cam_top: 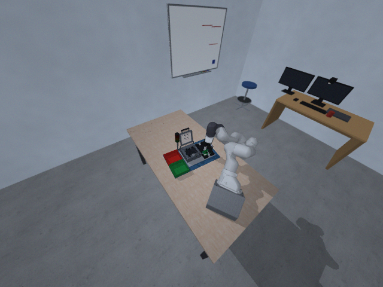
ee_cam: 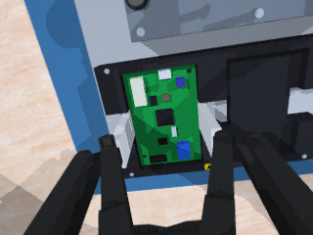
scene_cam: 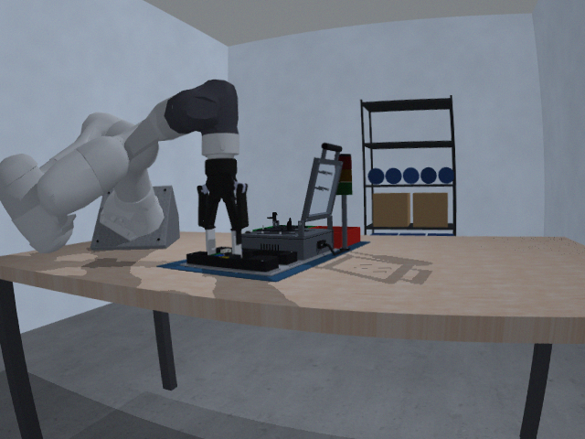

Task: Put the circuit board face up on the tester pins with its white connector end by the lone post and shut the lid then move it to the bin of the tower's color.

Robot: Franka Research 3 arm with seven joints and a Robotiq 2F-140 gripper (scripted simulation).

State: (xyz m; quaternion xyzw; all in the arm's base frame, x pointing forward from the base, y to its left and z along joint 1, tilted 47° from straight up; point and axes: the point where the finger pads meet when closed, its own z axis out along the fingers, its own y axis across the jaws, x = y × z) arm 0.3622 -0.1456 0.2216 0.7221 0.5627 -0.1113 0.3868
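Observation:
The circuit board [ee_cam: 147, 122] [cam_top: 206, 152] lies face up in a pocket of the black tray [ee_cam: 212, 78] [scene_cam: 269, 264]. Its white connector [ee_cam: 138, 91] is at the end nearer the tester. My gripper [ee_cam: 164, 117] [scene_cam: 224, 246] points down, part closed, with its pale fingertips against the board's two long sides; it looks shut on the board, low in the tray. The grey tester [cam_top: 195, 156] [scene_cam: 283, 243] is beside the tray, its lid [scene_cam: 309, 188] [cam_top: 192, 137] standing open. The signal tower [scene_cam: 345, 175] [cam_top: 177, 137] shows no bright lamp. The pins and posts are too small to make out.
The red bin [cam_top: 165, 158] and the green bin [cam_top: 182, 173] stand side by side beyond the tester from the tray. The blue mat [ee_cam: 54, 64] [cam_top: 204, 164] lies under tray and tester. The raised lid and tower stand tall beside the tester. The other tray pocket [ee_cam: 259, 98] is empty.

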